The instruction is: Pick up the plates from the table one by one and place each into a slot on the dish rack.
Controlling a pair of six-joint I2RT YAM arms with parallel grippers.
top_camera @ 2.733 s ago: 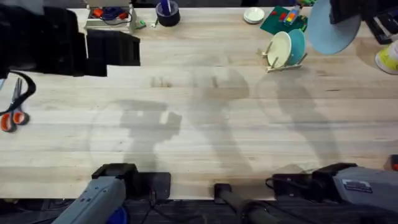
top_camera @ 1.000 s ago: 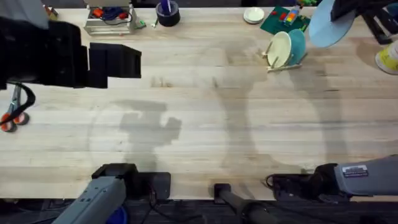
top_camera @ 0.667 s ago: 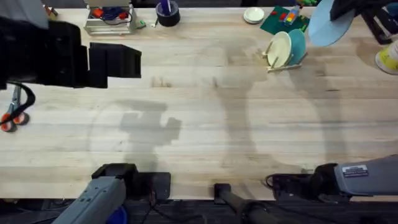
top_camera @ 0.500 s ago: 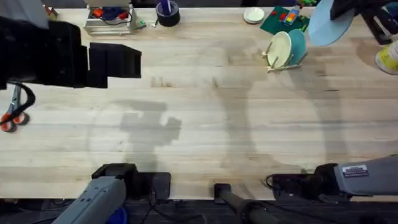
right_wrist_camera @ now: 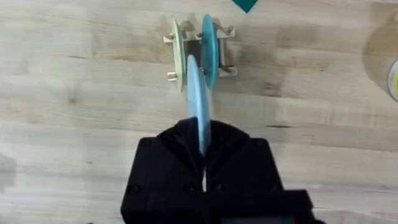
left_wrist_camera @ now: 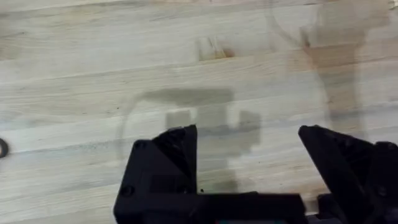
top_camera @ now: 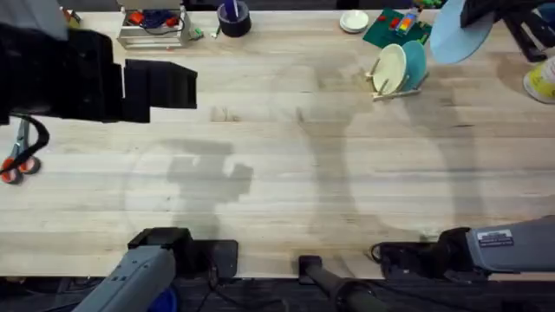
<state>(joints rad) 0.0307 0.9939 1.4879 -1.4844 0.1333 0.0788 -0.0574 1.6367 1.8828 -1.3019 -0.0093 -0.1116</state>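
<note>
My right gripper (top_camera: 477,15) hangs above the table's (top_camera: 277,173) far right, shut on a pale sky-blue plate (top_camera: 458,36). In the right wrist view that plate (right_wrist_camera: 199,106) stands edge-on between the fingers of my right gripper (right_wrist_camera: 203,149), above and just short of the dish rack (right_wrist_camera: 227,68). The wooden dish rack (top_camera: 397,89) holds a cream-yellow plate (top_camera: 390,68) and a teal plate (top_camera: 416,61), both upright in slots. My left gripper (top_camera: 163,85) hovers high over the far left. It is open (left_wrist_camera: 249,149) over bare wood.
Orange-handled scissors (top_camera: 17,154) lie at the left edge. Along the back stand a white wire box (top_camera: 154,26), a dark round container (top_camera: 232,17), a small cream-white dish (top_camera: 354,21) and a green mat with colourful items (top_camera: 395,28). A yellow object (top_camera: 542,82) sits at the right edge.
Since 2.7 s ago the blue plate has shrunk in the overhead view and shifted slightly toward the back, and the left arm moved a little toward the front. Over the last second nothing visibly moved.
</note>
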